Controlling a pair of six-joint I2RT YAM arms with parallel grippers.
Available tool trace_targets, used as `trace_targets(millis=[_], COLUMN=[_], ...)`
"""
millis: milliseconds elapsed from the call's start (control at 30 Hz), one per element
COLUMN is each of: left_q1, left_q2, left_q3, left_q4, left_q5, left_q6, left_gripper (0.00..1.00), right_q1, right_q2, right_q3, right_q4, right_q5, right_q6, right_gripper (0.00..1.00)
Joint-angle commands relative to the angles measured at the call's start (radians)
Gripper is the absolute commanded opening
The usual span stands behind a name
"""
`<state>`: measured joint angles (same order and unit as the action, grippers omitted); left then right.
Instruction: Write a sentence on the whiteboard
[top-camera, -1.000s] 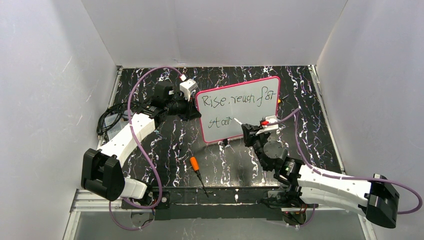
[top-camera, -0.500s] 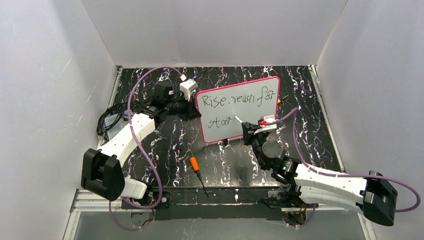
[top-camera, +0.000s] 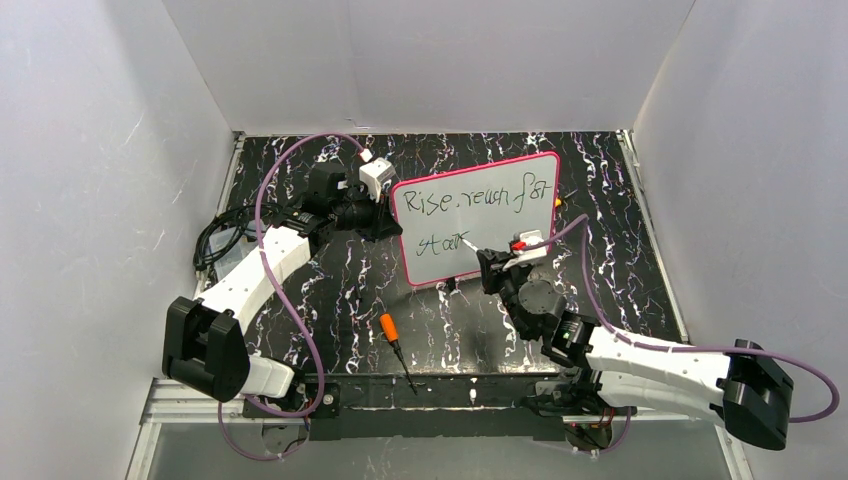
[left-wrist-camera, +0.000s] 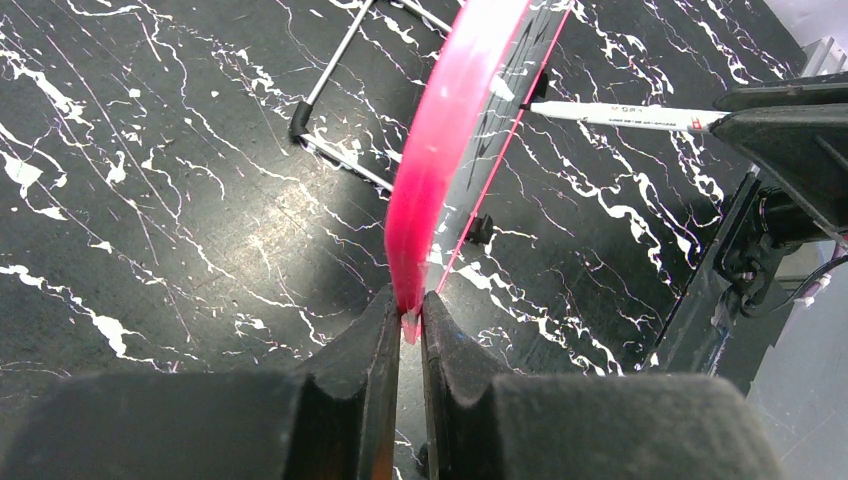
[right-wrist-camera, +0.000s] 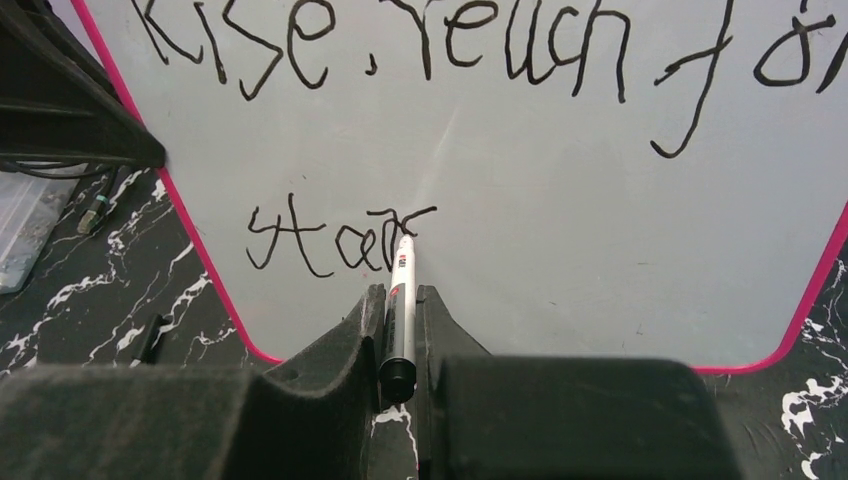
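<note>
The whiteboard (top-camera: 480, 215) with its pink-red frame stands tilted on the black marbled table. Black handwriting on it reads roughly "Rise, reach for" (right-wrist-camera: 440, 40) with "star" (right-wrist-camera: 340, 235) below. My left gripper (left-wrist-camera: 408, 310) is shut on the whiteboard's pink edge (left-wrist-camera: 440, 140), seen edge-on. My right gripper (right-wrist-camera: 400, 295) is shut on a white marker (right-wrist-camera: 402, 300) whose tip touches the board at the end of "star". From above, the right gripper (top-camera: 490, 262) sits at the board's lower edge and the left gripper (top-camera: 385, 215) at its left edge.
An orange-handled tool (top-camera: 395, 340) lies on the table near the front edge. The board's wire stand (left-wrist-camera: 340, 100) rests behind it. Black cables (top-camera: 215, 245) bunch at the left wall. White walls enclose the table on three sides.
The right gripper has shifted slightly left along the board's lower line with the marker, and the second line's writing has grown. The left arm and board have not moved.
</note>
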<state>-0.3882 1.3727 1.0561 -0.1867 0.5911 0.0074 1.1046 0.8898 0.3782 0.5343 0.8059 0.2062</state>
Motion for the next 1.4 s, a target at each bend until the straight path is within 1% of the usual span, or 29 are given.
trace_targets(millis=[0,200,433,633,733,833,967,1133,1367], left_q1=[-0.006,-0.006,-0.007,-0.006,-0.007,-0.007,-0.006,-0.008,-0.007], left_q2=[0.005,0.007,0.006,0.008,0.009,0.008,0.008,0.007,0.008], left_q3=[0.028,0.028,0.028,0.030,0.030,0.028,0.029,0.028,0.028], left_q4=[-0.019,-0.019,-0.019,-0.017,-0.018,-0.017,-0.016,-0.016,-0.016], left_q5=[0.036,0.035,0.035,0.038,0.038,0.037,0.040,0.040,0.040], left_q6=[0.000,0.000,0.000,0.000,0.000,0.000,0.000,0.000,0.000], left_gripper=[0.00,0.00,0.00,0.00,0.00,0.00,0.00,0.00,0.00], right_q1=[-0.009,-0.009,-0.009,-0.009,-0.009,-0.009,-0.009,-0.009,-0.009], right_q2=[-0.027,-0.050,-0.004,-0.006,-0.039,-0.089,-0.112,-0.104,-0.074], right_q3=[0.006,-0.007,-0.006,-0.009,-0.014,-0.031,-0.039,-0.044,-0.048], right_q4=[-0.079,-0.111,-0.118,-0.047,-0.023,-0.020,-0.075,-0.109,-0.089], right_q5=[0.062,0.096,0.044,0.008,0.003,0.024,0.067,0.091,0.101], right_q6=[0.058,0.070,0.094,0.085,0.090,0.100,0.099,0.101,0.093], right_gripper=[0.01,0.01,0.01,0.01,0.01,0.01,0.01,0.01,0.01])
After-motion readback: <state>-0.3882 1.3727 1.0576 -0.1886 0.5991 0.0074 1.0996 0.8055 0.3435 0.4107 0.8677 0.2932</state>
